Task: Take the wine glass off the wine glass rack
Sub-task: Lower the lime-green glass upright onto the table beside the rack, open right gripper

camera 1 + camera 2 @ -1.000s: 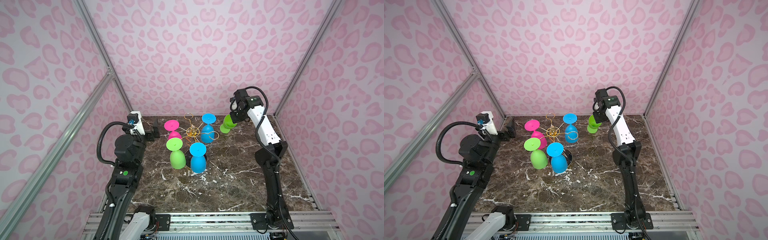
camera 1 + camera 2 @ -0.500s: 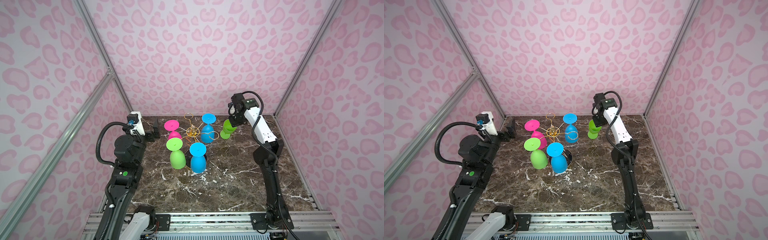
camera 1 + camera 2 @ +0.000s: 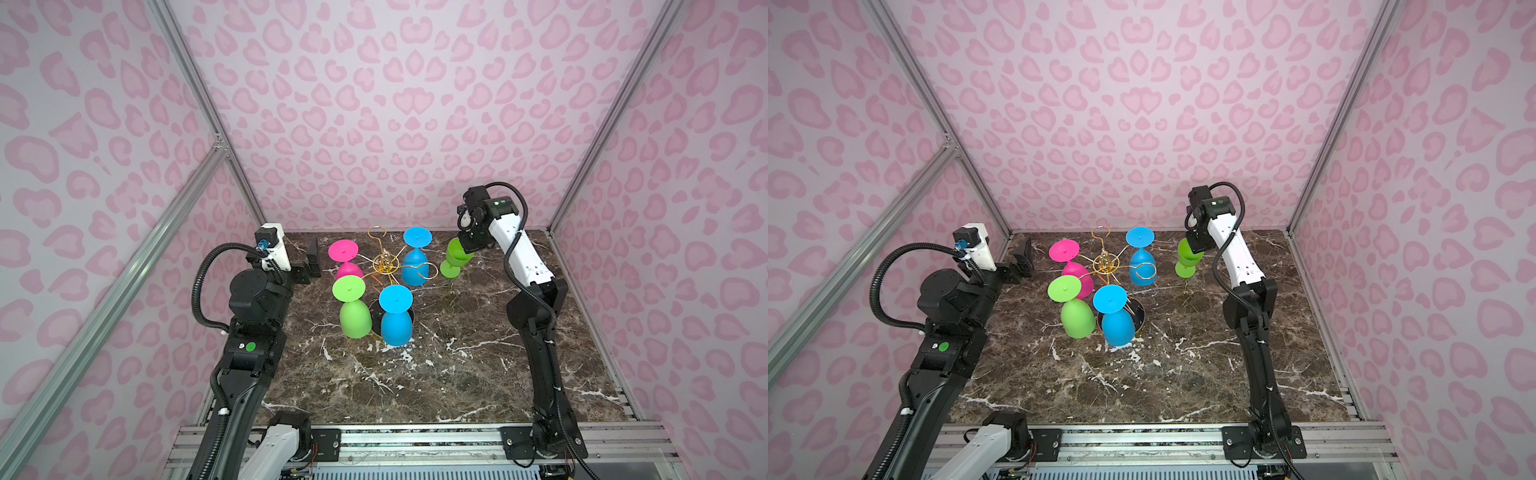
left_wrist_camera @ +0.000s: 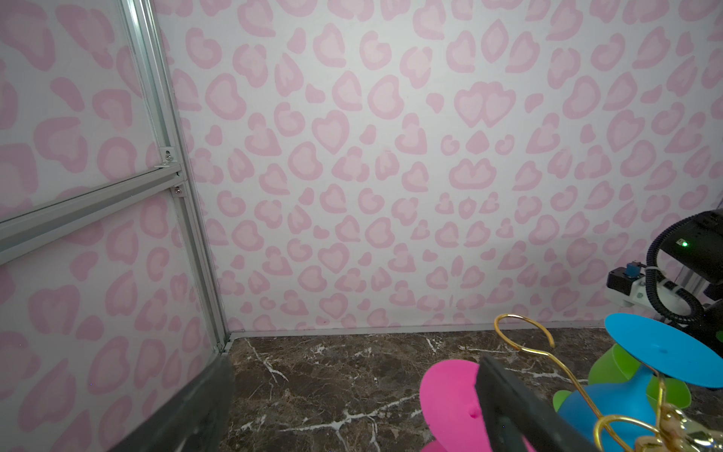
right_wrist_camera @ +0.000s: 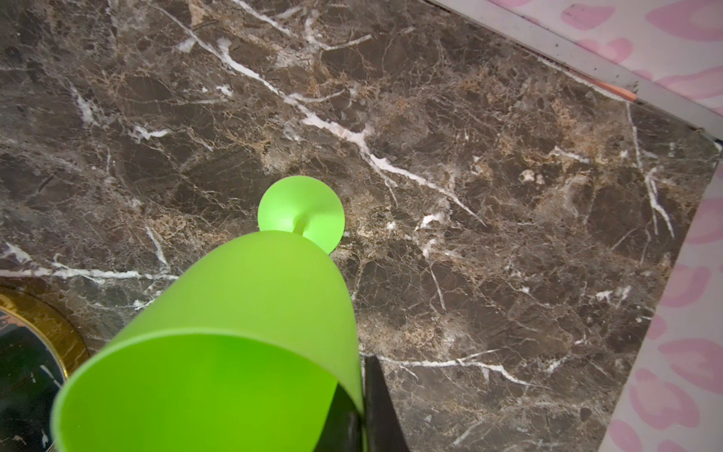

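The gold wire wine glass rack [image 3: 384, 262] [image 3: 1106, 262] stands at the back middle of the marble table, with several coloured glasses hanging upside down on it. A green wine glass [image 3: 455, 259] [image 3: 1187, 261] [image 5: 254, 313] is off the rack to its right, still tilted. Its foot is at or just above the marble. My right gripper [image 3: 467, 245] [image 5: 362, 391] is shut on the glass's rim, one finger inside the bowl and one outside. My left gripper [image 3: 307, 264] [image 4: 348, 411] is open at the back left, beside the hanging pink glass [image 4: 450, 399].
Hanging glasses: pink [image 3: 345, 257], green [image 3: 353, 309], blue [image 3: 397, 318], blue [image 3: 415, 257]. The rack's black gold-rimmed base [image 5: 35, 352] lies close to the held glass. The back wall and the right wall edge [image 5: 587, 58] are near the right gripper.
The right gripper has come down with the green glass, turning it a little more upright, foot toward the table. The left arm has not moved.
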Controlling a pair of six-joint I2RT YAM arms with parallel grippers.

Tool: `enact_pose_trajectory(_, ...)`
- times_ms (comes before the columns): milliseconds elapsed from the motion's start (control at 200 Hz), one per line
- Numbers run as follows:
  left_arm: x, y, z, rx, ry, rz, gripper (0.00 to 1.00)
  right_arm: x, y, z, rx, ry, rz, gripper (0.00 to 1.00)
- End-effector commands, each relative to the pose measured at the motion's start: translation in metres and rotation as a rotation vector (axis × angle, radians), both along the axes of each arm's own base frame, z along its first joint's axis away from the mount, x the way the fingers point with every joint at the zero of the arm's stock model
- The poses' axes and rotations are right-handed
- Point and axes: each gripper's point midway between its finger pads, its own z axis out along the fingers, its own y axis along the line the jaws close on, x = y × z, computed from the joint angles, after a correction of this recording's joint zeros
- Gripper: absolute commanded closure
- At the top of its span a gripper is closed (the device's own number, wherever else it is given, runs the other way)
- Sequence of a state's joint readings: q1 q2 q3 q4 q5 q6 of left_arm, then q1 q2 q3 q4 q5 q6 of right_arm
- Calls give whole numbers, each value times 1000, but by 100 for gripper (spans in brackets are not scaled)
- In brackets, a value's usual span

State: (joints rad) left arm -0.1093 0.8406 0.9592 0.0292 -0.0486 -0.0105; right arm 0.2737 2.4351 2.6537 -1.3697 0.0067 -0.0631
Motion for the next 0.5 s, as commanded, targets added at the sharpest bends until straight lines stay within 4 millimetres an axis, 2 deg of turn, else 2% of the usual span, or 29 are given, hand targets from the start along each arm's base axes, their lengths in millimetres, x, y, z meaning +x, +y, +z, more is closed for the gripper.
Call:
enact_pose_trajectory(0,0,-2,4,-9,-11,-10,3,-3,5,-8,19,30,9,87)
enact_pose_trajectory(355,-3,-2,12,-23,-29,-19,3,2,11,18,111,-31,1,74)
enact_pose_trajectory(495,-5,-2,14,-27,-36,-16,3,4,20,33,200,-57,7,71)
